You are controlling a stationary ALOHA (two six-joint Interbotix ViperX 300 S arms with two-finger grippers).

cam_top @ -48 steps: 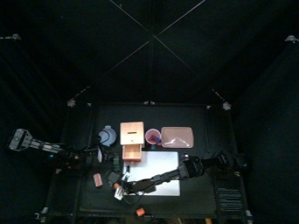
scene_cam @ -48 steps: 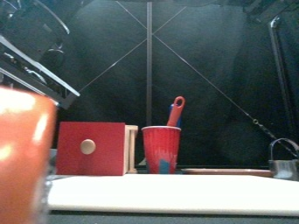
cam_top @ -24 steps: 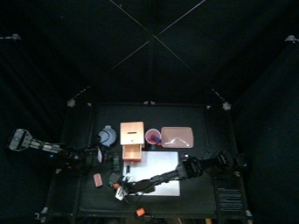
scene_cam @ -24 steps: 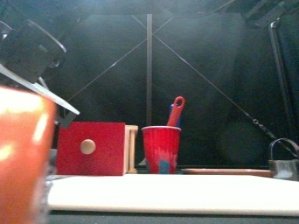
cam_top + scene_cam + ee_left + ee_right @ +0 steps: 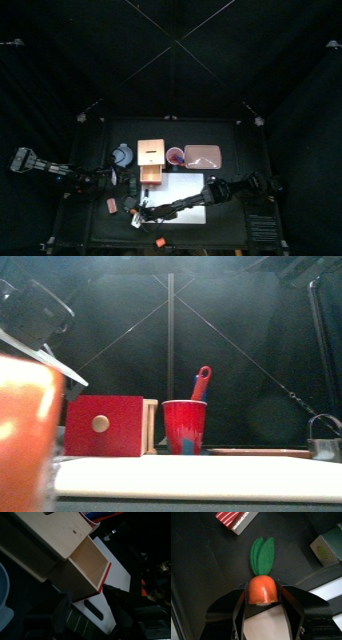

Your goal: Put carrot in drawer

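The carrot (image 5: 262, 591) is a small orange piece with green leaves, lying on the black table. My right gripper (image 5: 262, 603) reaches across from the right to the table's front left (image 5: 140, 212). Its jaws have closed on the carrot. The drawer (image 5: 152, 160) is a tan wooden box, its pull-out section (image 5: 85, 566) drawn out, nothing in it, with a red front (image 5: 106, 426). My left gripper (image 5: 92, 609) hovers open just left of that section, holding nothing.
A red cup (image 5: 175, 156) with a handled tool in it and a pink tray (image 5: 203, 155) stand right of the drawer, a grey-blue plate (image 5: 123, 155) left of it. The white sheet (image 5: 194, 192) lies in front. A striped block (image 5: 234, 519) lies near the carrot.
In the front view the right arm's dark shape at the upper left has moved down. The right arm has hardly moved in the top view.
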